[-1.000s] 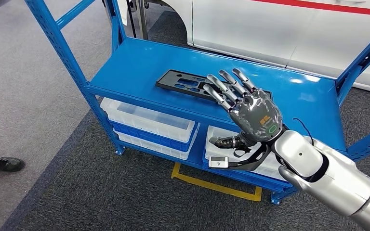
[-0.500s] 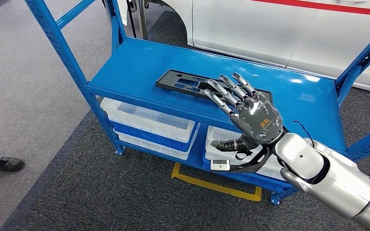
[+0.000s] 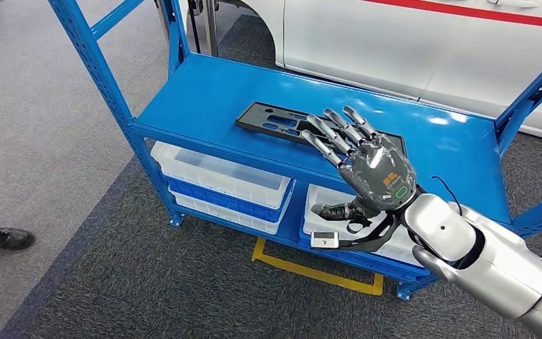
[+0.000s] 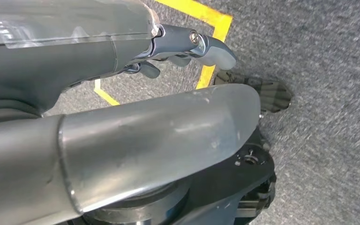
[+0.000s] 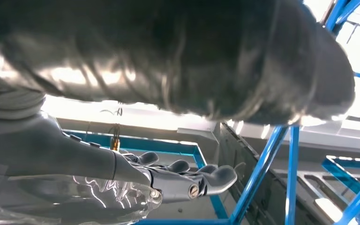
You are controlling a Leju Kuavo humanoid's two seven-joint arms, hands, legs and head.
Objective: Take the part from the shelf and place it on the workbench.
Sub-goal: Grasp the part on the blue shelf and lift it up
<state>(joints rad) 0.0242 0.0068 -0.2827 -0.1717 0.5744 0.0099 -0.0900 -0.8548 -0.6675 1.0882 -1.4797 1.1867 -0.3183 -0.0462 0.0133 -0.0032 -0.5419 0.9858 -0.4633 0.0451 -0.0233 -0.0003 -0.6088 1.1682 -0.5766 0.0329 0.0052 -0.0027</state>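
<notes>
**Right hand spread above the part on the shelf**

The part (image 3: 293, 127), a flat black plate with cut-out slots, lies flat on the top board of the blue shelf (image 3: 205, 88). Its long axis runs roughly along the length of the board, from the left end towards the right, slanting slightly nearer at the right. Its left end is in plain sight; its right end is partly hidden behind the robot's hand.

The right hand (image 3: 367, 166) hangs over the front edge of the shelf, back of the hand facing the head camera, fingers apart and stretched towards the part, thumb (image 3: 335, 210) hanging below the board's edge. It holds nothing; whether the fingertips touch the part cannot be told.

The left hand (image 4: 187, 47) hangs low over dark carpet and a yellow floor line (image 4: 206, 28), with nothing in it; how its fingers stand cannot be told.

Clear bins (image 3: 219, 176) sit on the lower tier. A white car body (image 3: 423, 42) stands behind the shelf, and a black shoe (image 3: 0, 237) rests on the floor at the left.
</notes>
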